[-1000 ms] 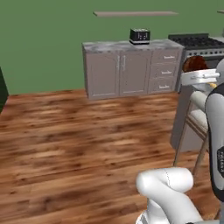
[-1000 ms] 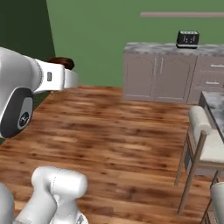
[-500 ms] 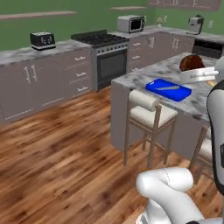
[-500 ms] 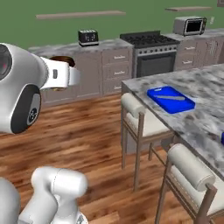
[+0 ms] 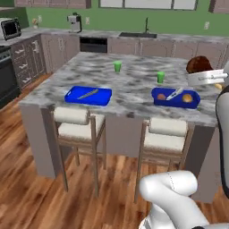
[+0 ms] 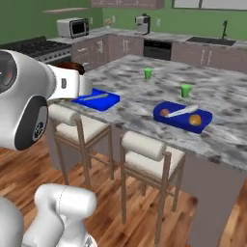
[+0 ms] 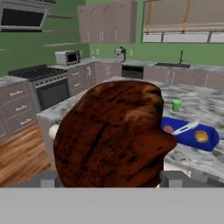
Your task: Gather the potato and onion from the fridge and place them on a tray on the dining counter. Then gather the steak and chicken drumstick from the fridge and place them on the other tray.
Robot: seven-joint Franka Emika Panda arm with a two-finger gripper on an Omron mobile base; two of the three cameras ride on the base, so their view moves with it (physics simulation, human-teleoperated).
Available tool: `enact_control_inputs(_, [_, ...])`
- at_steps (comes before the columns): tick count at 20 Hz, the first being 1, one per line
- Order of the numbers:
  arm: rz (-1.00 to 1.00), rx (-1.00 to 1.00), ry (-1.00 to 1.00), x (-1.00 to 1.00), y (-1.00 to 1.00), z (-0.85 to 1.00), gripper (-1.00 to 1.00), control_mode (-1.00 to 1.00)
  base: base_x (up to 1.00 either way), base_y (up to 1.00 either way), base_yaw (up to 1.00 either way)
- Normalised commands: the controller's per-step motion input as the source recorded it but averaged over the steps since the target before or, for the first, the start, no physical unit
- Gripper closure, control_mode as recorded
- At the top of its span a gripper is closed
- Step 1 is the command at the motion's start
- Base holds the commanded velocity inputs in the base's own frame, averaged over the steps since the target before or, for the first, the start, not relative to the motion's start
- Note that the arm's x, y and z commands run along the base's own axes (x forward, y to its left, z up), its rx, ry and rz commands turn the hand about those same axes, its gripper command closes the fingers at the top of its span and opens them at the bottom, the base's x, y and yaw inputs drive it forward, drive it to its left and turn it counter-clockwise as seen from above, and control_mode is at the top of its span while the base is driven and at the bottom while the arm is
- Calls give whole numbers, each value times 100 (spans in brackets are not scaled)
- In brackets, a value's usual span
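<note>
Arm: rises at lower right of left base view, lower left of right base view; wrist held high and level, reaching forward toward the counter.
Gripper (image 7: 111, 177): jaws spread wide around the steak (image 7: 111, 133), grasping it; finger tips (image 7: 49, 178) at either side of the chunk's base.
Steak: dark reddish-brown, carried in the air at counter height, off the counter's right end in left base view (image 5: 199, 65), just short of its near-left corner in right base view (image 6: 72, 66).
Stools: two, pale cushions, tucked under the counter's near edge; left stool (image 5: 77, 125), right stool (image 5: 162, 137).
Counter (image 5: 129, 82): marbled top, taupe sides.
Left tray (image 5: 88, 95): blue, near the counter's front edge, holds one silver utensil (image 5: 87, 93).
Right tray (image 5: 175, 98): blue, well apart from left tray; holds a reddish onion (image 5: 161, 96), an orange-tan potato (image 5: 188, 98), and a utensil laid across.
Cups: two green, behind the trays; left cup (image 5: 117, 66), right cup (image 5: 160, 77).
Wall counter: far side, with sink (image 6: 211, 41), coffee machine (image 6: 142, 22), microwave (image 6: 72, 27), stove (image 6: 30, 47) at left.
</note>
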Motion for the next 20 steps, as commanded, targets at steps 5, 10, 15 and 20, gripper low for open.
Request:
enact_control_inputs(5, [0,0,0,0,0,0,100,100,74,95,-64])
enact_control_inputs(10, [0,0,0,0,0,0,100,100,81,100,-7])
enact_control_inputs(15, [0,0,0,0,0,0,100,100,100,46,13])
enact_control_inputs(20, [0,0,0,0,0,0,100,100,100,-15,24])
